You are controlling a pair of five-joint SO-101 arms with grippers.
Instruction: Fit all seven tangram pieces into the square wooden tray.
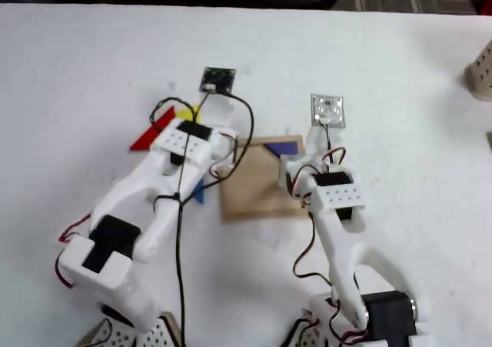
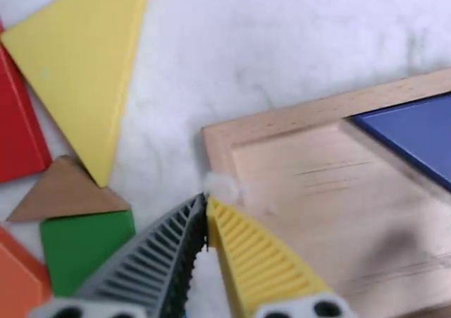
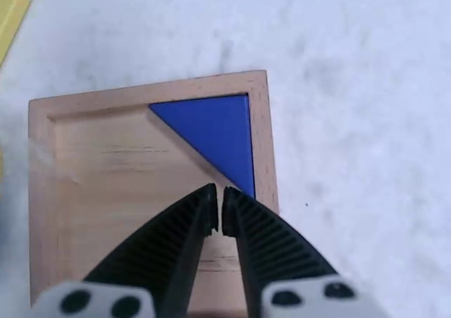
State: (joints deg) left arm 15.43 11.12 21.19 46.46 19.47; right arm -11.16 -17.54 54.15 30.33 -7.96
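The square wooden tray (image 1: pixel 257 197) lies between the two arms, with a blue triangle (image 1: pixel 282 148) set in its far right corner. My left gripper (image 2: pixel 206 206) is shut and holds nothing; its tips hover at the tray's corner (image 2: pixel 218 138). Beside that corner lie a yellow triangle (image 2: pixel 84 57), a red piece (image 2: pixel 17 127), a small brown triangle (image 2: pixel 67 191), a green square (image 2: pixel 84 247) and an orange piece (image 2: pixel 15 283). My right gripper (image 3: pixel 217 199) is shut and holds nothing, just above the tray floor at the near point of the blue triangle (image 3: pixel 211 127).
The red piece (image 1: pixel 150 135) and yellow triangle (image 1: pixel 187 114) stick out from under the left arm, and another blue piece (image 1: pixel 200 193) lies left of the tray. A perforated beige object (image 1: pixel 480 74) stands at the table's right edge. White tabletop stretches far and right.
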